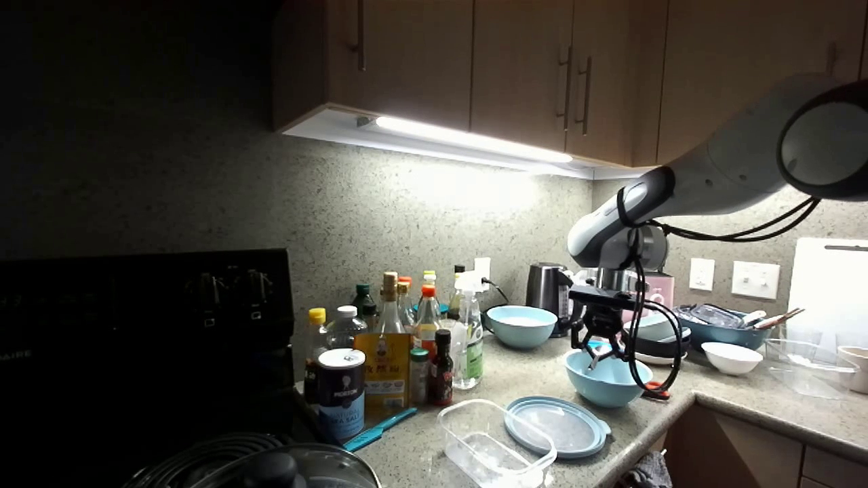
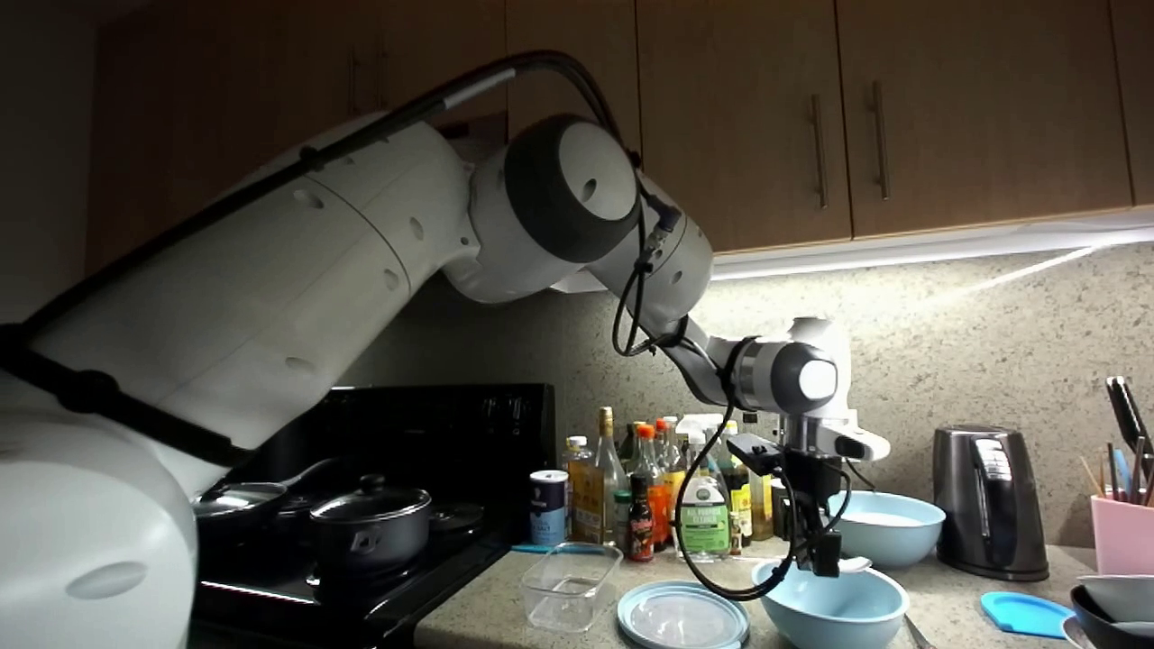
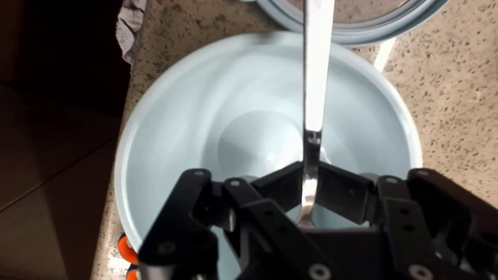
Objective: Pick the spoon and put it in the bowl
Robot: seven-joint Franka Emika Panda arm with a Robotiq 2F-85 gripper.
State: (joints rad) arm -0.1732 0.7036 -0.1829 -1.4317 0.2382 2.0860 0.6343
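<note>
The bent arm [image 2: 559, 207] hangs its claw [image 3: 311, 186], spoon [image 3: 317, 74] pinched, above the bowl [image 3: 171, 116].

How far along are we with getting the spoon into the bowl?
The pick looks done: the gripper is shut on the spoon. In hand, the placing: the wrist view shows the spoon over the light-blue bowl. Left: the release, perhaps after some lowering, since the gripper has not let go.

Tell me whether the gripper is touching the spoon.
Touching. The wrist view shows the gripper shut on the spoon, pressed against it from both sides with no gap.
</note>
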